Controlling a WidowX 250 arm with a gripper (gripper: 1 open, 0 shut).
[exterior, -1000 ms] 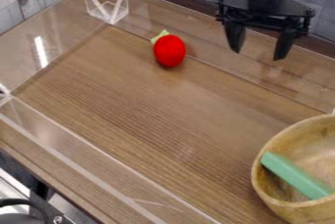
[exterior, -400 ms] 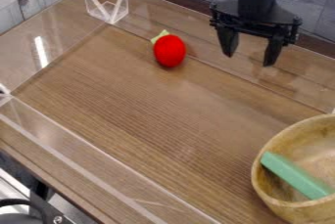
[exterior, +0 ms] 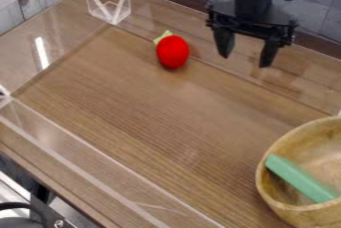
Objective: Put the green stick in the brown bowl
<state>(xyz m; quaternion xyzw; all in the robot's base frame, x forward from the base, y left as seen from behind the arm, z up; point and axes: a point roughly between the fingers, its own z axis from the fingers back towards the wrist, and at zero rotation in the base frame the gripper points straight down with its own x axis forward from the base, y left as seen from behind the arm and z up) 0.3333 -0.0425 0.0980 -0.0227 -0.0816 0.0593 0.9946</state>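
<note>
A wood-grain tabletop (exterior: 147, 122) is filling nearly the whole view, its planks running diagonally, with clear acrylic walls (exterior: 54, 137) standing along its edges and catching pale reflections. At about five o'clock in the frame, the brown bowl (exterior: 286, 207) is sitting on the table, cut off by the right and bottom edges, its thick pale rim curving around a darker wooden inside. The green stick (exterior: 300, 179) is lying inside this bowl, slanting from upper left to lower right across the bowl's inner wall, one end near the rim and the other running toward the frame's corner.

At about one o'clock, the black gripper (exterior: 248, 53) is hanging from its dark wrist, pointing down over the table, its two fingers (exterior: 224, 45) standing well apart with nothing between them. It is hovering well apart from the bowl and is holding nothing.

Just to the nine o'clock side of the gripper, a red round fruit (exterior: 172, 52) with a small green top is resting on the wood, near but not touching the fingers. At about eleven o'clock, a small clear acrylic bracket (exterior: 107, 6) is standing at the corner of the walls.
</note>
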